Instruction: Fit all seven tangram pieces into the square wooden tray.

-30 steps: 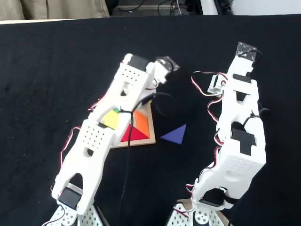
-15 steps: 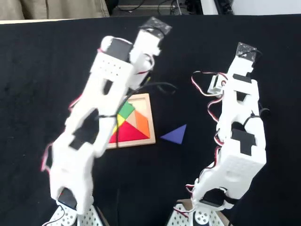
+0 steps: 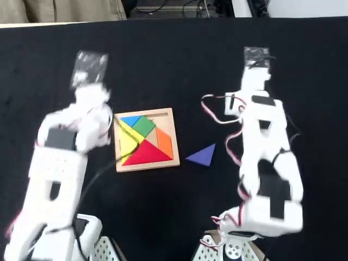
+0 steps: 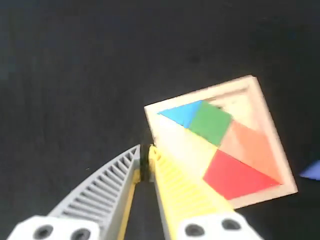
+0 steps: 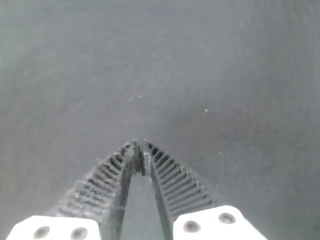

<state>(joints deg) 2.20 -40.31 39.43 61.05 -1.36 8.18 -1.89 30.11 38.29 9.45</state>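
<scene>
Plainly, the square wooden tray [image 3: 148, 166] lies on the black table [image 3: 179, 65] between the two arms, nearer the left one. Inside it sit a blue triangle [image 3: 130, 119], a green square [image 3: 144, 126], a yellow triangle [image 3: 126, 142], a red triangle [image 3: 148, 155] and an orange piece [image 3: 163, 142], packed edge to edge. Bare wood shows in the tray's far corner on the right arm's side. One more piece, a violet-blue triangle [image 3: 202, 155], lies flat on the cloth just beside the tray, between it and the right arm.

The left gripper [image 3: 89, 68] is beyond the tray's far left corner, apart from it. In the left wrist view its jaws are pressed together with nothing between them [image 4: 146, 155], and the tray [image 4: 260, 196] lies just past the tips, the green square [image 4: 211, 122] and red triangle [image 4: 235, 175] plain to see.

The right gripper [image 3: 255, 54] is well beyond the loose triangle, over bare cloth. Its own camera shows the fingertips [image 5: 138, 150] closed on nothing.
</scene>
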